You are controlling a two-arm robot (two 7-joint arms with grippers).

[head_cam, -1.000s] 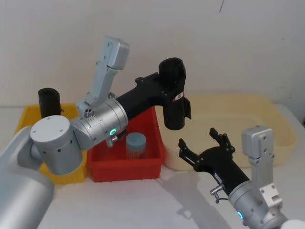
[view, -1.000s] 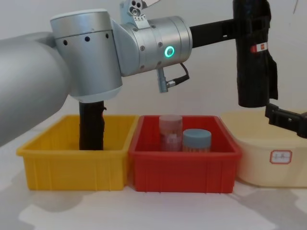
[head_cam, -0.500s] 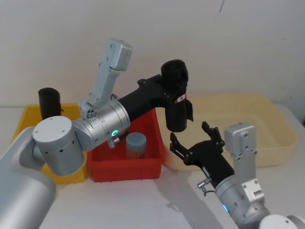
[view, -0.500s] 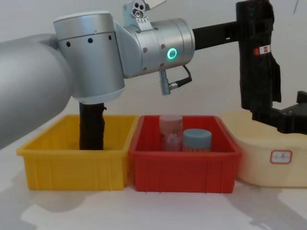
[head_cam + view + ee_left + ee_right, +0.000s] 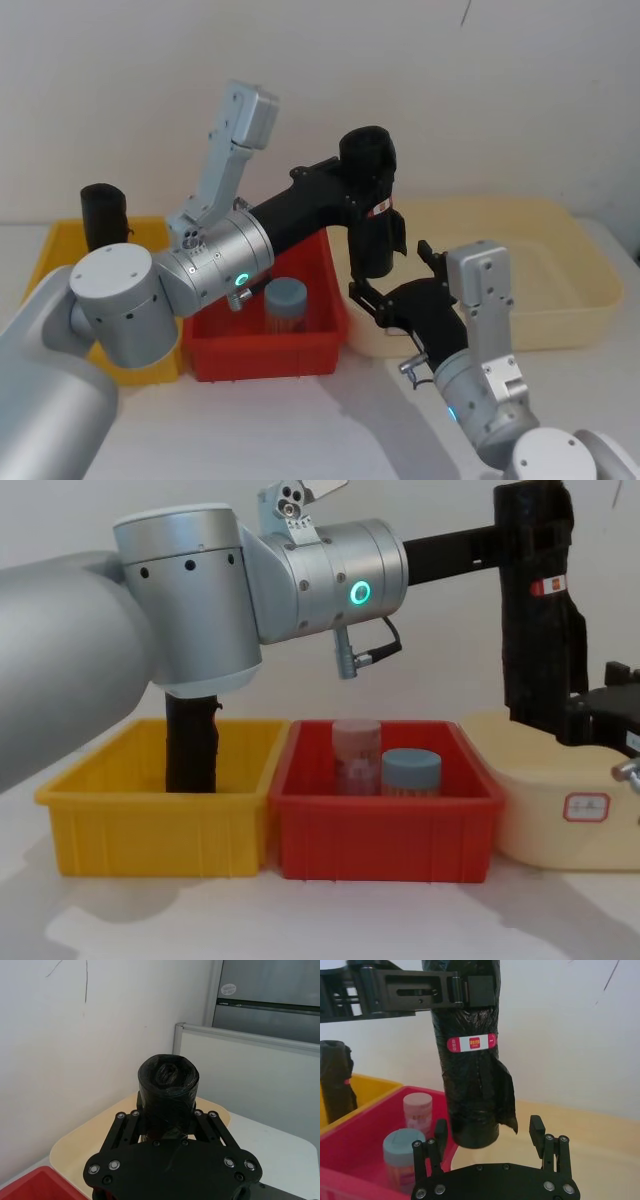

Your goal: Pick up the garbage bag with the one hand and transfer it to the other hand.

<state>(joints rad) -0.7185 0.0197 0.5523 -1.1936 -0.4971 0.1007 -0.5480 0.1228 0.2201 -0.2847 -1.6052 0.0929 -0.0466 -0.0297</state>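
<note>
The garbage bag [image 5: 372, 215], a tall black roll with a red-and-white sticker [image 5: 471, 1042], hangs upright in the air above the gap between the red bin and the cream tub. My left gripper [image 5: 352, 188], on the arm with the green ring, is shut on the roll's upper part [image 5: 168, 1085]. My right gripper [image 5: 488, 1127] is open just below it. Its two fingers [image 5: 441, 1132] stand on either side of the roll's lower end [image 5: 540, 680], without closing on it. In the chest view the right gripper [image 5: 600, 705] comes in from the right edge.
A yellow bin [image 5: 100, 810] at the left holds another black roll [image 5: 190, 745]. The red bin [image 5: 385, 825] in the middle holds a pink jar [image 5: 356, 755] and a blue-lidded jar [image 5: 411, 770]. A wide cream tub [image 5: 540, 270] lies at the right.
My right gripper has moved left, from beside the bag to around its lower end. The left gripper and bag have hardly moved.
</note>
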